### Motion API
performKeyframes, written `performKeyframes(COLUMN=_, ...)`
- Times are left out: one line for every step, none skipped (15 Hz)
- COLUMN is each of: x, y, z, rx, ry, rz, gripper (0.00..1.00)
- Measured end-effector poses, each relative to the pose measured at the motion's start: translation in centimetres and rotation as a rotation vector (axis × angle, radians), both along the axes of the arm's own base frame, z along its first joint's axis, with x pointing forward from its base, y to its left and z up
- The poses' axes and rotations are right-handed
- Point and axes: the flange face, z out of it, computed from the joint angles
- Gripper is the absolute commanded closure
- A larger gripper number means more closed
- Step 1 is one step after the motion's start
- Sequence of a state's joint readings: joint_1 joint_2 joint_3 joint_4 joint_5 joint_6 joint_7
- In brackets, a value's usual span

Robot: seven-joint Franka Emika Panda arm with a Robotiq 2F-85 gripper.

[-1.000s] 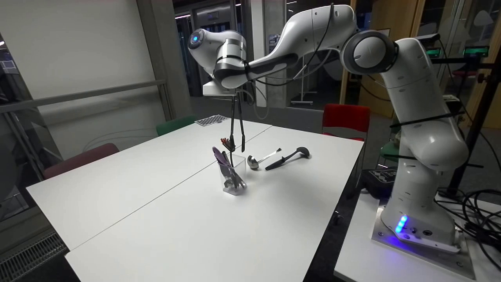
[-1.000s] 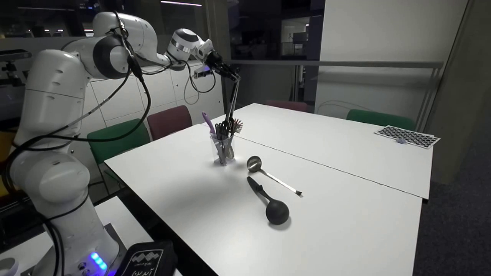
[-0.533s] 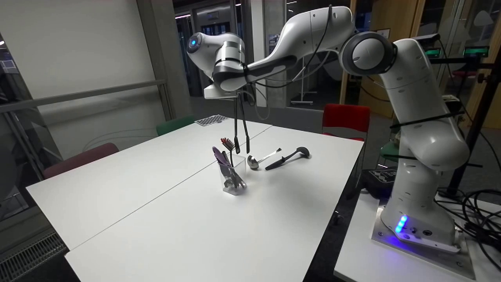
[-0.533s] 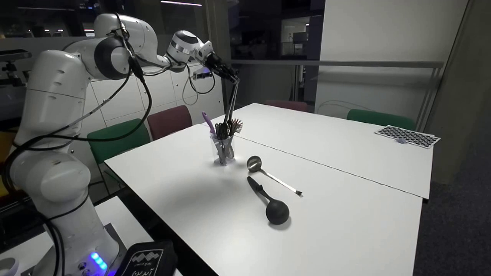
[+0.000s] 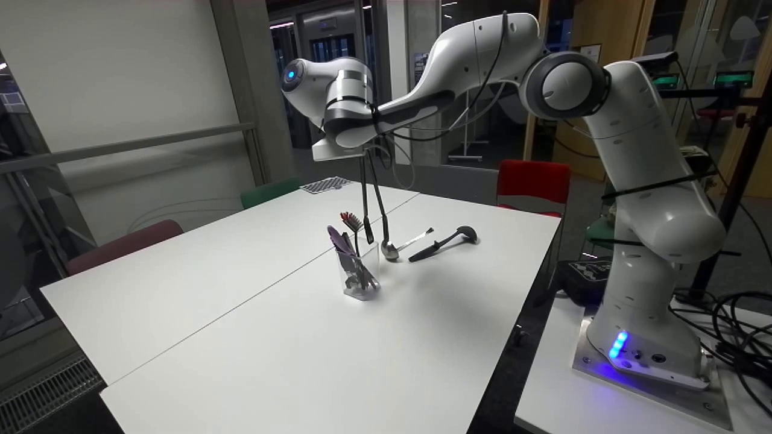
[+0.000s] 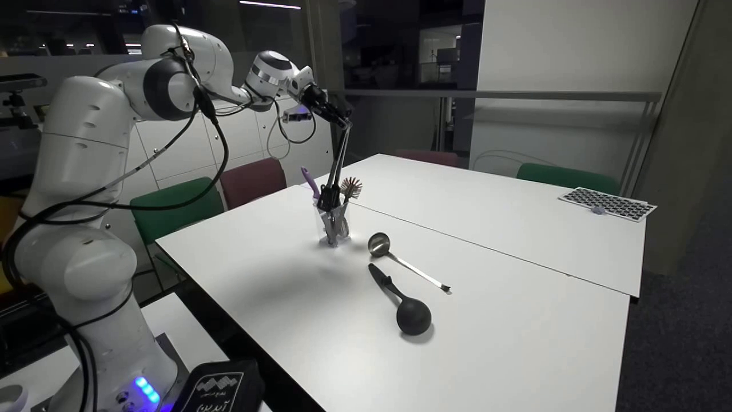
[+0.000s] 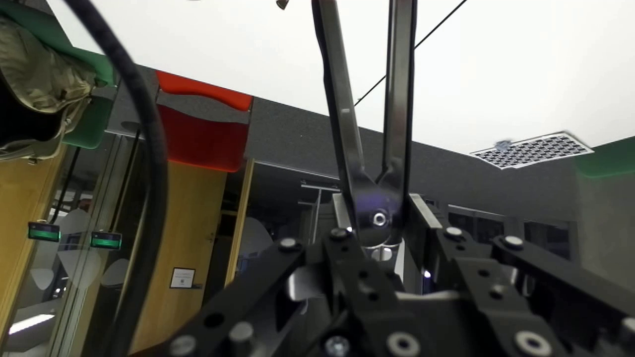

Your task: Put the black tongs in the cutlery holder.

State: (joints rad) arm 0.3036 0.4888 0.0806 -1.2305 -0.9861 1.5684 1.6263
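While the gripper clamps the long black tongs by their joined end, the tips hang downward. Near them stands the clear, cup-like cutlery holder.

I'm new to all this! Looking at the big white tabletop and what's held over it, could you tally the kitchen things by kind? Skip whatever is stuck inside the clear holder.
Ladles: 2 (steel ladle, black ladle)
Tongs: 1, held by the tool
Holder: 1
Total: 4
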Motion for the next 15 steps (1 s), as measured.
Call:
performKeyframes(x=0.0, y=0.2, z=0.0, rx=0.000, ry=0.001, rz=0.004, gripper=0.92)
performKeyframes(x=-0.1, y=0.4, z=0.0, rx=-0.001, ry=0.003, rz=0.008, gripper=0.92)
performKeyframes(x=-0.2, y=0.7, z=0.0, rx=-0.001, ry=0.003, rz=0.011, gripper=0.92)
performKeyframes(x=-0.2, y=0.8, z=0.0, rx=-0.001, ry=0.004, rz=0.014, gripper=0.92)
performKeyframes(x=-0.2, y=1.0, z=-0.1, rx=-0.002, ry=0.005, rz=0.016, gripper=0.92)
performKeyframes(x=-0.2, y=1.1, z=-0.2, rx=-0.002, ry=0.006, rz=0.018, gripper=0.92)
performKeyframes(x=-0.2, y=1.2, z=-0.3, rx=-0.003, ry=0.008, rz=0.019, gripper=0.92)
performKeyframes(x=-0.2, y=1.3, z=-0.4, rx=-0.003, ry=0.010, rz=0.022, gripper=0.92)
performKeyframes(x=-0.2, y=1.5, z=-0.5, rx=-0.004, ry=0.013, rz=0.024, gripper=0.92)
performKeyframes(x=-0.2, y=1.6, z=-0.7, rx=-0.005, ry=0.015, rz=0.025, gripper=0.92)
performKeyframes(x=-0.2, y=1.6, z=-0.9, rx=-0.006, ry=0.018, rz=0.026, gripper=0.92)
performKeyframes(x=-0.1, y=1.7, z=-1.2, rx=-0.007, ry=0.022, rz=0.026, gripper=0.92)
performKeyframes(x=0.0, y=1.7, z=-1.5, rx=-0.009, ry=0.026, rz=0.026, gripper=0.92)
performKeyframes(x=0.1, y=1.7, z=-1.9, rx=-0.010, ry=0.031, rz=0.025, gripper=0.92)
performKeyframes(x=0.1, y=1.7, z=-2.3, rx=-0.012, ry=0.036, rz=0.025, gripper=0.92)
